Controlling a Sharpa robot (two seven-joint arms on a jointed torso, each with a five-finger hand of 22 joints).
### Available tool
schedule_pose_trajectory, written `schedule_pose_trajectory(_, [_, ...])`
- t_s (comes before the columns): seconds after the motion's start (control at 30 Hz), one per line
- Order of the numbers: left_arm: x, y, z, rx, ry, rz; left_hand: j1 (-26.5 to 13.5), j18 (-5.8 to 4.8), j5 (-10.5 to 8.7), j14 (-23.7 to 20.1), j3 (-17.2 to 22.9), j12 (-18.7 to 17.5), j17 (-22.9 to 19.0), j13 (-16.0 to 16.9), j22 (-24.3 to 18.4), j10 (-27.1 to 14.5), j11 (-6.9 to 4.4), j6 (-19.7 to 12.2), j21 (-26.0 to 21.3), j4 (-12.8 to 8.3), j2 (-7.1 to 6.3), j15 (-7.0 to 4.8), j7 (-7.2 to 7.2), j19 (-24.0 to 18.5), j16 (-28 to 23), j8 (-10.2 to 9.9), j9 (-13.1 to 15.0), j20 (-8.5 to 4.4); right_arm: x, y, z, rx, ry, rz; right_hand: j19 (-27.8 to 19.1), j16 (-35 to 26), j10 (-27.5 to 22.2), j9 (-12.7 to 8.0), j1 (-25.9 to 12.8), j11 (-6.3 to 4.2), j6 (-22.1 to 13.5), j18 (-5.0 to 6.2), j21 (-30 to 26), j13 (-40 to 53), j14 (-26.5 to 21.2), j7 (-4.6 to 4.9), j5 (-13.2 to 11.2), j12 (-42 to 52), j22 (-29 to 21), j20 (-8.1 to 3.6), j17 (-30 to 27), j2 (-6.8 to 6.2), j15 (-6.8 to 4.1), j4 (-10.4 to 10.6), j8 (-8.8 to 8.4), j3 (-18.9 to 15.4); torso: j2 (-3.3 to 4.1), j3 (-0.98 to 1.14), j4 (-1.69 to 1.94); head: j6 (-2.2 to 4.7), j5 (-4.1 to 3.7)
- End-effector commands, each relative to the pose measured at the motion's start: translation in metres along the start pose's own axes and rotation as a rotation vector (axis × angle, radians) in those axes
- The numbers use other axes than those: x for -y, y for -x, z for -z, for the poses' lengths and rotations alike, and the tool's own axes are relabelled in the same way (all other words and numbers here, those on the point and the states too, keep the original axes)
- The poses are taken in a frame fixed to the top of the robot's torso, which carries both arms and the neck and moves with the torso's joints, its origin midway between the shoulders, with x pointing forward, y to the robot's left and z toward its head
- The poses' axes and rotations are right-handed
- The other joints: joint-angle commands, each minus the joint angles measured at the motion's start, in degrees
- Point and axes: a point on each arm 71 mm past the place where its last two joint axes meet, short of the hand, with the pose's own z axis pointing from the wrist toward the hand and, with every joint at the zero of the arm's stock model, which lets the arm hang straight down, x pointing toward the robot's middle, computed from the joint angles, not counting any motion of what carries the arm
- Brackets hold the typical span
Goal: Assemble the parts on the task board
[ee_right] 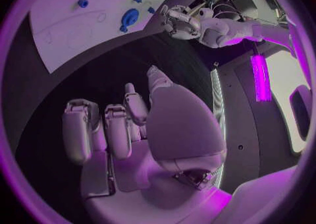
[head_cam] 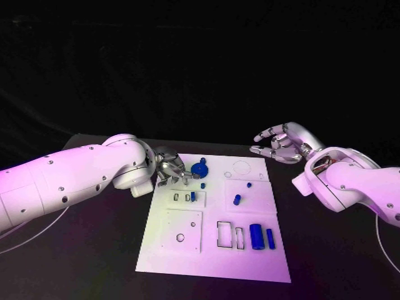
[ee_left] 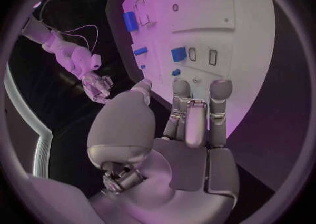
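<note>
On the dark bench (head_cam: 101,250) lies the white task board (head_cam: 214,247), a flat plate cut with rectangular and round recesses. Nearest the robot, two blue cylinders (head_cam: 261,238) lie side by side beside empty rectangular slots (head_cam: 229,234). Farther up, a small blue peg (head_cam: 237,200) and a tiny blue stud (head_cam: 250,185) sit well apart from them. At the board's far left corner a round blue part (head_cam: 200,169) lies just beside the left hand (head_cam: 170,167), whose silver fingers hang over the board's edge; whether they touch the part I cannot tell. The left wrist view shows those fingers (ee_left: 220,100) partly bent, side by side, with nothing in them, and a square blue block (ee_left: 178,54) beyond their tips. The right hand (head_cam: 281,144) hovers off the board's far right corner, fingers loosely curled and apart, holding nothing; the right wrist view shows its smooth palm (ee_right: 178,129) empty.
</note>
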Motion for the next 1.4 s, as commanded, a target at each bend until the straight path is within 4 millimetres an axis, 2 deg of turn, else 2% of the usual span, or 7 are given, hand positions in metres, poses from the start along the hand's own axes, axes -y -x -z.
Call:
schedule_pose_trajectory(0.03, [0.001, -0.002, -0.003, -0.036, 0.059, -0.092, -0.2, -0.87, 0.20, 2.8, -0.5, 0.8, 3.3, 0.7, 1.1, 0.7, 0.01, -0.7, 0.8, 0.0, 0.81, -0.29, 0.15, 0.7, 0.5, -0.1, 0.1, -0.08, 0.000, -0.002, 0.000, -0.024, -0.005, 0.001, 0.9, -0.2, 0.0, 0.0, 0.0, -0.35, 0.4, 1.08, -0.4, -0.1, 4.4, -0.02, 0.3, 0.2, 8.4, -0.14, 8.4, 0.41, -0.44, -0.1, 0.39, 0.3, -0.15, 0.13, 0.14, -0.17, 0.09])
schedule_pose_trajectory(0.23, [0.007, -0.006, -0.010, -0.066, 0.069, -0.121, -0.2, -1.17, 0.19, 3.2, -0.6, 1.9, 4.5, 1.9, 2.9, 1.3, -0.04, -0.6, 1.9, 0.0, 1.37, -0.32, 0.09, 1.7, 1.2, -0.1, 0.3, -0.13, 0.000, -0.002, 0.000, -0.025, -0.009, 0.004, 0.9, -0.3, 0.0, 0.0, 0.0, -0.38, 0.5, 1.08, -0.4, -0.1, 4.4, -0.04, 0.6, 0.2, 8.4, -0.17, 8.4, 0.37, -0.47, -0.1, 0.44, 0.3, -0.01, 0.09, -0.02, -0.31, 0.24])
schedule_pose_trajectory(0.33, [0.009, -0.008, -0.012, -0.086, 0.075, -0.142, -0.2, -1.18, 0.20, 3.2, -0.6, 1.9, 4.6, 1.9, 3.0, 1.3, -0.05, -0.6, 2.0, 0.0, 1.52, -0.33, 0.07, 1.7, 1.3, 0.0, 0.3, -0.13, 0.000, -0.002, 0.000, -0.026, -0.008, 0.005, 0.9, -0.3, 0.0, 0.0, 0.0, -0.38, 0.5, 1.08, -0.4, -0.1, 4.4, -0.04, 0.6, 0.2, 8.4, -0.17, 8.4, 0.37, -0.47, -0.1, 0.44, 0.3, 0.10, 0.10, -0.07, 0.02, 0.26])
schedule_pose_trajectory(0.67, [0.014, -0.011, -0.018, -0.107, 0.082, -0.174, 0.2, -1.28, 0.52, 3.3, -0.6, 2.3, 5.0, 2.4, 3.7, 1.3, -0.13, -0.4, 2.5, -0.1, 2.16, -0.38, -0.05, 2.0, 1.5, 0.2, 0.7, -0.15, 0.000, -0.004, -0.001, -0.031, -0.009, 0.006, 0.8, -0.3, -0.1, 0.0, -0.1, -0.38, 0.5, 1.13, -0.6, -0.2, 4.4, -0.05, 0.8, 0.1, 8.2, -0.19, 8.4, 0.37, -0.49, -0.1, 0.46, 0.3, 0.27, -0.07, 0.16, -0.45, 0.02])
schedule_pose_trajectory(1.03, [0.018, -0.014, -0.023, -0.140, 0.098, -0.206, 0.5, -1.38, 0.62, 3.4, -0.5, 2.6, 5.4, 2.6, 4.3, 1.4, -0.19, -0.3, 2.9, -0.1, 2.35, -0.43, -0.12, 2.2, 1.8, 0.4, 1.0, -0.17, 0.000, -0.005, -0.002, -0.035, -0.009, 0.007, 0.6, -0.3, -0.2, 0.0, -0.1, -0.39, 0.5, 1.19, -0.8, -0.3, 4.4, -0.06, 0.8, 0.0, 8.0, -0.19, 8.3, 0.37, -0.49, -0.1, 0.47, 0.4, 0.63, -0.17, 0.02, -0.65, 0.26])
schedule_pose_trajectory(1.4, [0.020, -0.016, -0.024, -0.163, 0.102, -0.218, 1.3, -1.45, 0.78, 3.5, -0.2, 2.8, 5.8, 2.8, 4.8, 1.3, -0.26, -0.4, 3.3, -0.1, 2.92, -0.47, -0.19, 2.3, 2.0, 0.6, 1.3, -0.20, 0.000, -0.006, -0.003, -0.034, -0.010, 0.008, 0.6, -0.4, -0.1, 0.0, 0.0, -0.40, 0.5, 1.19, -0.8, -0.3, 4.4, -0.07, 1.0, 0.0, 8.0, -0.21, 8.2, 0.39, -0.51, -0.1, 0.49, 0.4, 0.53, -0.04, 0.02, -0.95, 0.21])
